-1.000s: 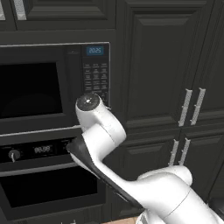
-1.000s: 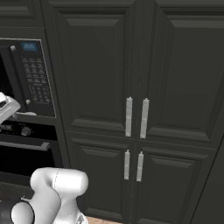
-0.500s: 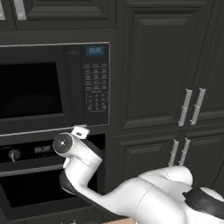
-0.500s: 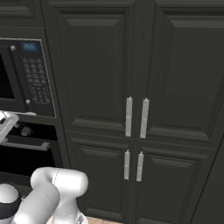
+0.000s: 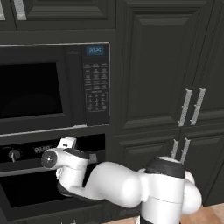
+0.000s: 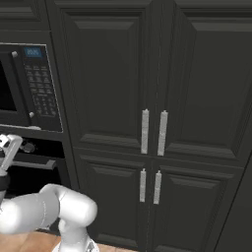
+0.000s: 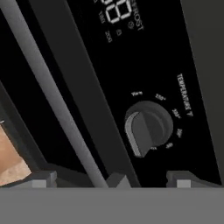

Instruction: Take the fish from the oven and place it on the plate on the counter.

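Fish location: can't tell, presumably behind the shut door of the oven [image 5: 35,192], nothing of it visible. Gripper [image 7: 146,181] is spread wide and empty, tips poking up at 6 o'clock in the hand view, one toward 7 o'clock, one toward 5 o'clock. Between and above them sits the temperature knob [image 7: 148,127] on the control panel, just off centre toward 3 o'clock. The silver bar handle [image 7: 52,96] runs diagonally from 11 o'clock down to 6 o'clock, ending between the two tips, so the jaws look lined up around the bar, not on the knob side of it. In the left base view the hand is at 8 o'clock, right in front of the panel, with the microwave [image 5: 48,87] above at 10 o'clock; tall cabinet doors [image 6: 152,83] fill the right side. Plate and counter aren't in frame. Judgement: step in hand is reaching for the handle to open the door. Risks: closing here pinches air or clips the knob and turns it; an off-centre grab on the round bar could slip during the pull; elbow is folded low, so the swinging door may foul the forearm.
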Controlling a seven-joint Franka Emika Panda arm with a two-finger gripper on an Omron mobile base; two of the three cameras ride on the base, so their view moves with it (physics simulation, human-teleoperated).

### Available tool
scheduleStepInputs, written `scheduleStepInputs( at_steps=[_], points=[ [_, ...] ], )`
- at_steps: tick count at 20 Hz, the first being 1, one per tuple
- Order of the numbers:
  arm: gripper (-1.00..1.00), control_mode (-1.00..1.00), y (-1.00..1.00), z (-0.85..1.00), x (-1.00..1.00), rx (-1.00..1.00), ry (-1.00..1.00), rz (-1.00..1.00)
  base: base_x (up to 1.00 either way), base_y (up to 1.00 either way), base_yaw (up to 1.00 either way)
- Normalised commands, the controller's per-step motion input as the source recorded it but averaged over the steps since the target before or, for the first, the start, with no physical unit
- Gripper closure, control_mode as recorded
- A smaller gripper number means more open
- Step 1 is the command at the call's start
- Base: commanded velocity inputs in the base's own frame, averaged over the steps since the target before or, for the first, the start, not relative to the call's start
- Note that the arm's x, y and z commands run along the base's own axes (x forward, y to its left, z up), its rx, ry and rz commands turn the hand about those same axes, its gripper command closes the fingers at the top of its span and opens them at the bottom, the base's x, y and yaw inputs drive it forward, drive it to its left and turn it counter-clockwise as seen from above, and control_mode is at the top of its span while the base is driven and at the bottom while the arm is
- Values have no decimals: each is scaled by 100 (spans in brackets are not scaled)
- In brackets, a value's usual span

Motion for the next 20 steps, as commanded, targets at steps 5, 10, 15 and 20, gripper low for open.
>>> scheduleStepInputs(
  at_steps=[5,10,15,20],
  points=[
    [-100,-100,55,-38,1,-18,-3,0,0,0,0],
    [-100,-100,34,-27,0,-14,-3,0,0,0,0],
    [-100,-100,0,-36,24,-9,-5,4,0,0,0],
    [-100,-100,0,-50,29,-3,-8,10,0,0,0]
  ],
)
